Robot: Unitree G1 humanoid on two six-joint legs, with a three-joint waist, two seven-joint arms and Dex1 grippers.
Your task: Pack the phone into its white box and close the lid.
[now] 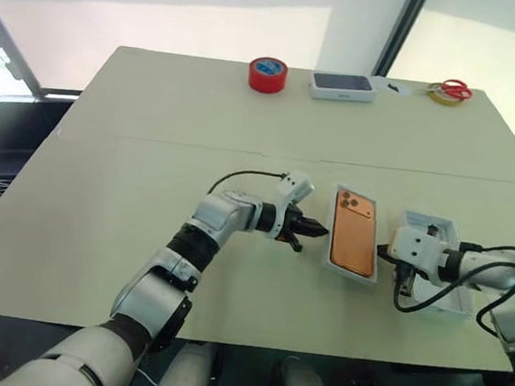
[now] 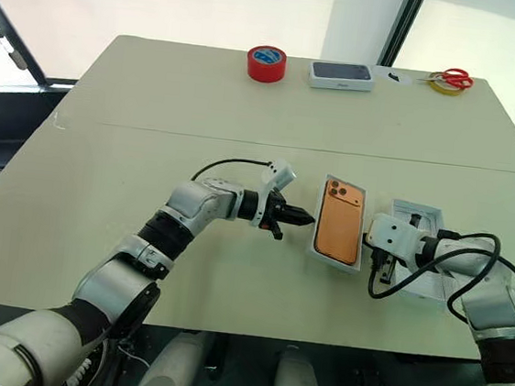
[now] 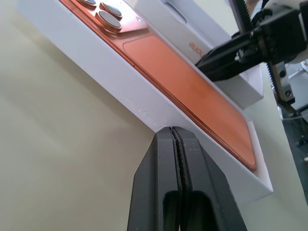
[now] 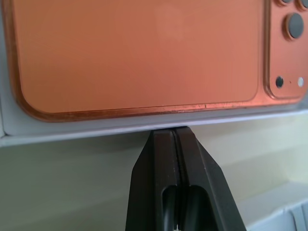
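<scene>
Two claws of mine flank the phone, which lies back-up inside the white box near the front of the tabletop. From my head, the phone is a flat orange slab with rounded corners, its lens cluster at the far end. My left claw is pinched shut and empty, pointing at the box's left wall; my right claw, also shut and empty, sits at the right wall. Just right of it lies the lid, open side up, partly under my right wrist.

My left wrist view shows the closed fingertips at the box's white side wall, the orange back glossy above it.

My right wrist view shows its shut fingertips at the opposite rim, with dark lenses in the phone's corner.
</scene>
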